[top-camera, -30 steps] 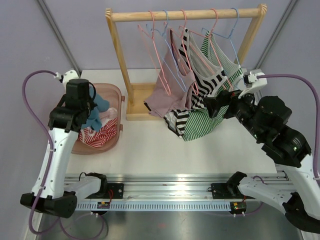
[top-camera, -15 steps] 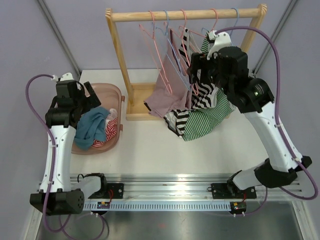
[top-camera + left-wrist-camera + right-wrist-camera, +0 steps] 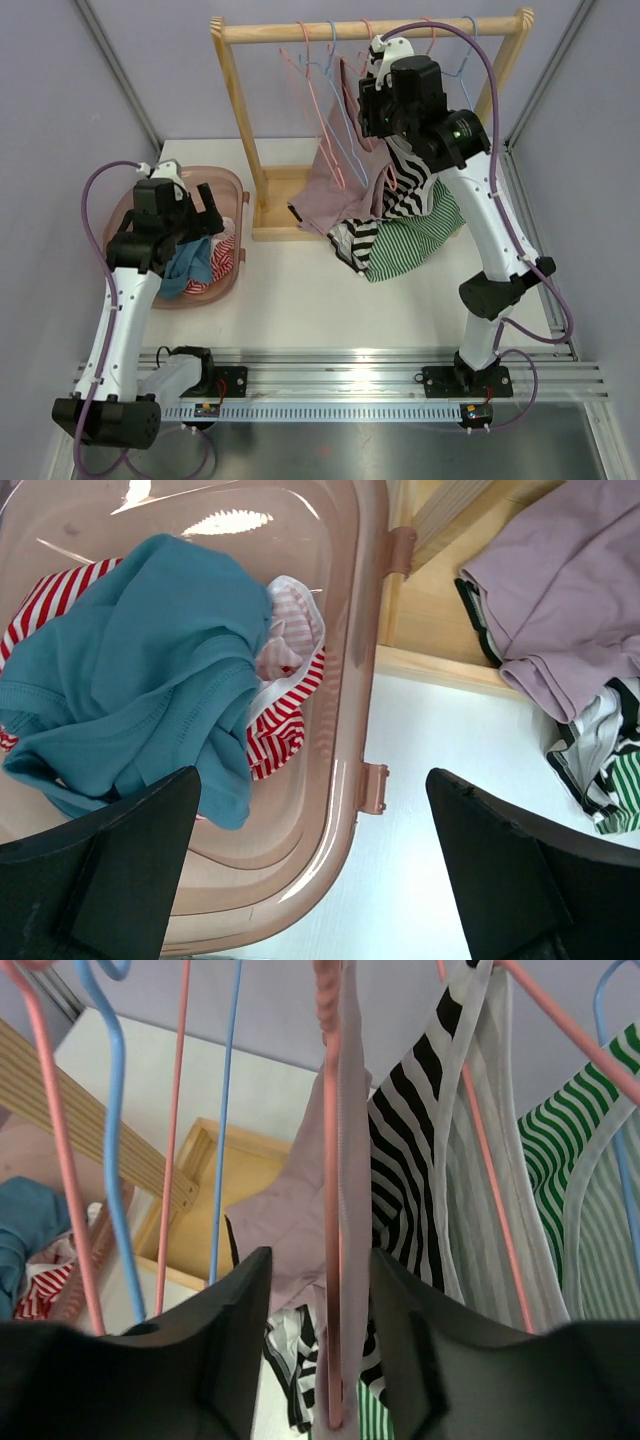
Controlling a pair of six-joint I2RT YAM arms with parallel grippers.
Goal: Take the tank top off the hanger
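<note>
A mauve tank top (image 3: 335, 190) hangs from a pink hanger (image 3: 330, 1210) on the wooden rack's rail (image 3: 370, 28). My right gripper (image 3: 372, 95) is up by the rail. In the right wrist view the jaws (image 3: 320, 1255) are partly open around the hanger wire and the mauve strap (image 3: 352, 1160). The right finger is close against the strap and the left finger stands apart. My left gripper (image 3: 203, 203) hangs wide open and empty over the basket's right rim (image 3: 345, 680), with a teal garment (image 3: 150, 670) lying in the basket.
A black-and-white striped top (image 3: 410, 190) and a green striped top (image 3: 410, 245) hang right of the mauve one. Bare pink and blue hangers (image 3: 315, 100) hang to its left. A red striped garment (image 3: 280, 735) lies under the teal one. The rack's wooden base (image 3: 275, 205) stands beside the basket.
My right arm swung over from the right side to the rail and its jaws narrowed around the mauve strap and hanger. My left gripper opened, dropping the teal garment into the basket.
</note>
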